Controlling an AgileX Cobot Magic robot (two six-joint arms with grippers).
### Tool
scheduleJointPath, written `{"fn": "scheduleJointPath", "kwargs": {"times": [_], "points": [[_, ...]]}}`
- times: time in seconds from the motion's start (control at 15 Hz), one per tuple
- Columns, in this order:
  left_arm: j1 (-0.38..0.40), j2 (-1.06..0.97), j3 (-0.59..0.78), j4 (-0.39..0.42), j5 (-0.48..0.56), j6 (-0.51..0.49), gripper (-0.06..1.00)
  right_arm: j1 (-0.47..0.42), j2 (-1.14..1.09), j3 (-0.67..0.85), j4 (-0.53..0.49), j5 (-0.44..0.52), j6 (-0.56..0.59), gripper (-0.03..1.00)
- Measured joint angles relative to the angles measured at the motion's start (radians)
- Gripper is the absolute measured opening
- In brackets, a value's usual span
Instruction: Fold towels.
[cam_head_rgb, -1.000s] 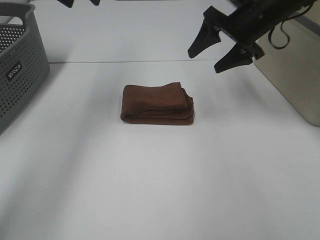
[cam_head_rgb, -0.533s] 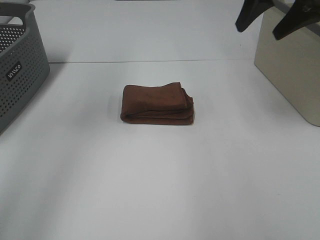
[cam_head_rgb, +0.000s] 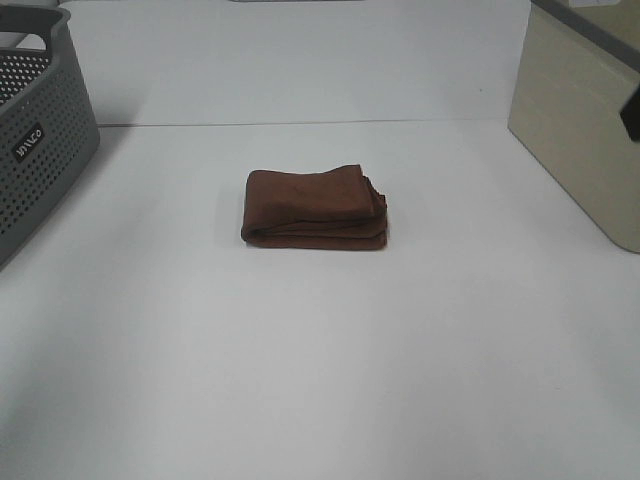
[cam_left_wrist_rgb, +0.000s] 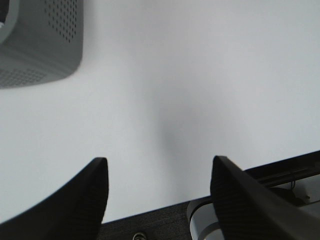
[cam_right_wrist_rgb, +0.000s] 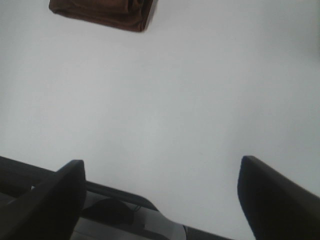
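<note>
From the high camera, the towel (cam_head_rgb: 315, 208) is lying folded into a thick, compact bundle near the middle of the white table (cam_head_rgb: 320, 360). Its layered edges are showing along the near side and bunching at the right end. No white tag is showing on it from here. A grey perforated basket (cam_head_rgb: 40, 140) is standing at the left edge of the table, well apart from the towel, and a beige bin (cam_head_rgb: 575, 140) is sitting at the right edge, also well apart. A small dark shape is poking in at the right border in front of the bin; it is too little to tell what part it is. Nothing is touching the towel.

In the left wrist view, the left gripper (cam_left_wrist_rgb: 157, 192) is hanging above bare table with its two dark fingers (cam_left_wrist_rgb: 90, 195) standing apart and nothing between them. A rounded corner of the grey basket (cam_left_wrist_rgb: 40, 40) is showing beyond the fingers, apart from them. The towel is not appearing in this view.

In the right wrist view, the right gripper (cam_right_wrist_rgb: 162, 192) is spreading its fingers (cam_right_wrist_rgb: 50, 200) very wide, one at each lower corner of the picture, with only white table between them. The towel (cam_right_wrist_rgb: 102, 12) is lying far beyond the fingertips, cut off by the picture's edge, its bunched end facing the open table. The gripper is holding nothing.
</note>
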Motion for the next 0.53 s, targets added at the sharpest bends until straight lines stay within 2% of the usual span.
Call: {"fn": "scheduleJointPath", "kwargs": {"times": [0.2, 0.53], "points": [[0.0, -0.301, 0.191, -0.002, 0.002, -0.012, 0.58, 0.0, -0.225, 0.207, -0.001, -0.023, 0.006, 0.78], [0.0, -0.753, 0.357, -0.004, 0.003, 0.016, 0.58, 0.0, -0.631, 0.448, -0.02, -0.019, 0.007, 0.78]]}}
